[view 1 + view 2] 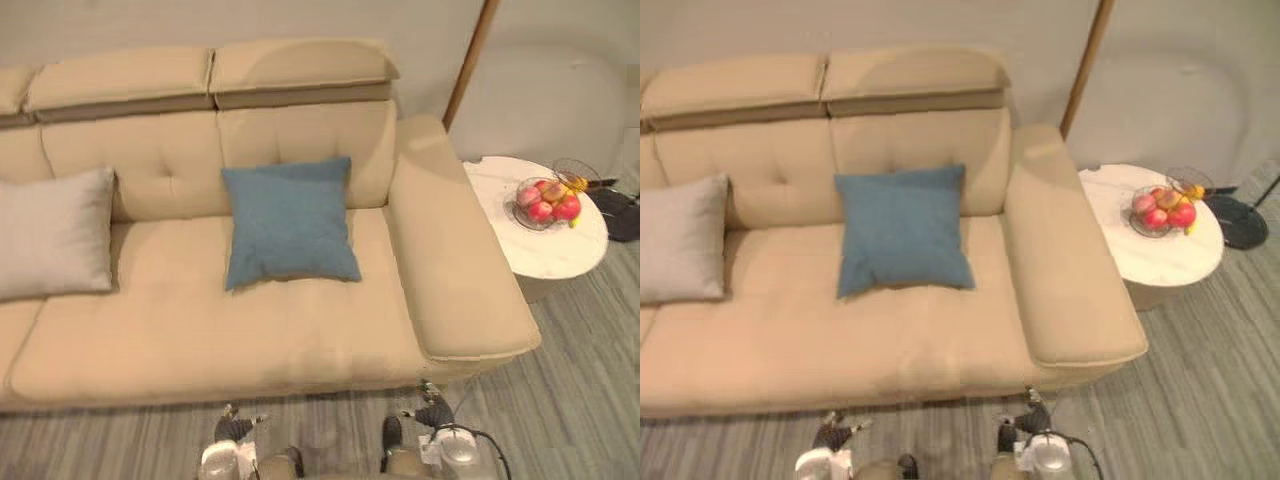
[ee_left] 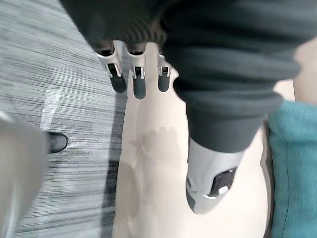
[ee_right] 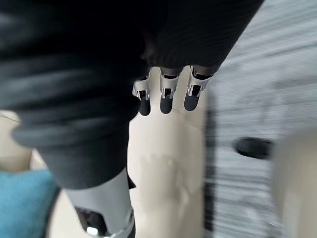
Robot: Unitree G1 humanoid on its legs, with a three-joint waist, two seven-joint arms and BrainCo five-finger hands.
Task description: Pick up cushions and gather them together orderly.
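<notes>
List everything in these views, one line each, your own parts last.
sofa: one, beige, against the wall
blue cushion: one, blue, upright against the sofa's backrest, near the right armrest
grey cushion: one, light grey, against the backrest, sofa's left part
side table: one, white, round, right of the armrest
fruit bowl: one, red fruit, on the side table
pole: one, brown, behind the table
left hand: one, silver, open, over the sofa's front edge
right hand: one, silver, open, likewise
</notes>
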